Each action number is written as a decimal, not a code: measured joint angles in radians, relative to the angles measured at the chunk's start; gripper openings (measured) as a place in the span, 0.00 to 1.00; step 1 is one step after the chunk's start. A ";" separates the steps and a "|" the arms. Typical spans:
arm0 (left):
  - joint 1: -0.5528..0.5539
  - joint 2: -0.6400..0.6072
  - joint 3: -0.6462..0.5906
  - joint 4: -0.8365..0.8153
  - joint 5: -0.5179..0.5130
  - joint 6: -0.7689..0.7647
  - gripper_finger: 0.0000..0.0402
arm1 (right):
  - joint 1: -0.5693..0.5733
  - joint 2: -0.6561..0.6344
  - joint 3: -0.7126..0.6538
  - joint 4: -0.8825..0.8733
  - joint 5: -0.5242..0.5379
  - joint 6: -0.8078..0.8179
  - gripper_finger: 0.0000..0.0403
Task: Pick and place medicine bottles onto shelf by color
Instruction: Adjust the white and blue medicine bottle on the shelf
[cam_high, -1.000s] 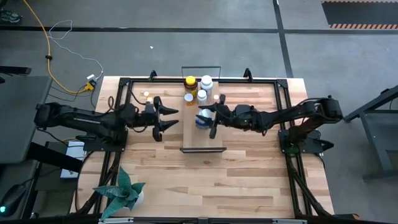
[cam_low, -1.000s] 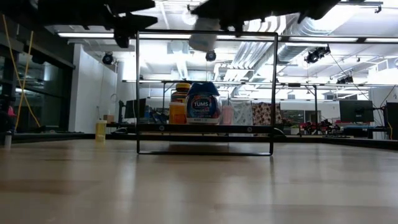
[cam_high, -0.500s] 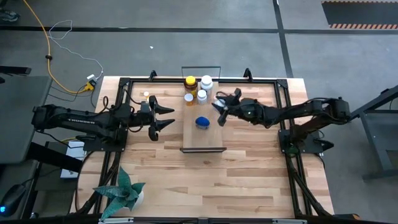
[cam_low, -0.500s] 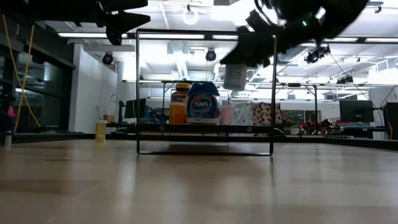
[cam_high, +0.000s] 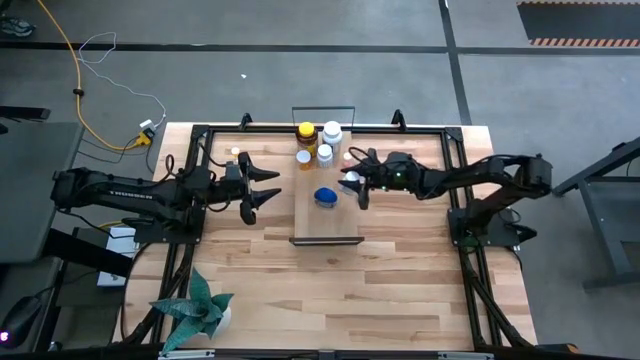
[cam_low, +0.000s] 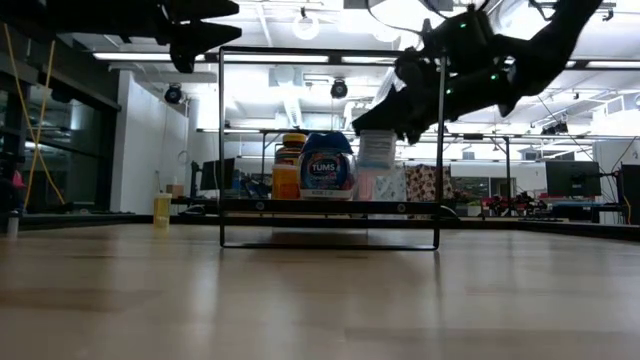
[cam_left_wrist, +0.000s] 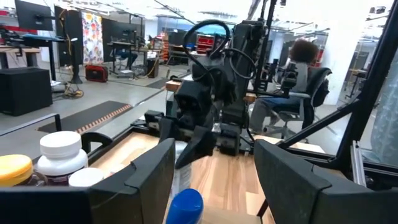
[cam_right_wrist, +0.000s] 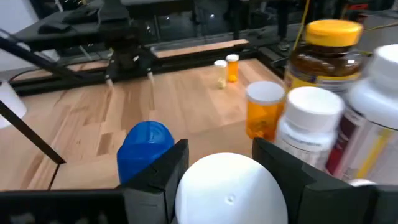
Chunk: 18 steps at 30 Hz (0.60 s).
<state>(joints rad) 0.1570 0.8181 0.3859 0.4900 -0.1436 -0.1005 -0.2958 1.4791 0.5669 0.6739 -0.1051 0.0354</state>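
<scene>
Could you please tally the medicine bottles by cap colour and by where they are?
Yellow-capped bottle: 1
Blue-capped bottle: 1
White-capped bottles on the shelf: 4
Held bottle, white-capped, in the right claw: 1
Tiny bottles on the table: 2
Total: 9

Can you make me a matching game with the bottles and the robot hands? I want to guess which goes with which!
Things:
1. blue-capped bottle
2. amber bottle
3. white bottle
4. left gripper

Clues:
A. has a yellow cap
B. held in the right gripper
C. open and empty, beside the shelf
D. stands alone at the middle of the shelf

Pairs: 1-D, 2-A, 3-B, 4-C
</scene>
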 joint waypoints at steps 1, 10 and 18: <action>0.000 0.000 0.000 0.000 0.000 0.000 0.52 | 0.000 0.018 0.012 -0.001 0.000 -0.010 0.37; 0.000 0.000 0.000 0.000 -0.002 0.000 0.52 | -0.001 0.113 0.073 -0.011 0.003 -0.055 0.37; 0.000 0.000 0.000 0.000 -0.002 0.000 0.52 | -0.001 0.145 0.074 -0.001 0.003 -0.070 0.38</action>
<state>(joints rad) 0.1566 0.8181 0.3859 0.4902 -0.1452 -0.1005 -0.2970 1.6242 0.6407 0.6731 -0.1020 -0.0345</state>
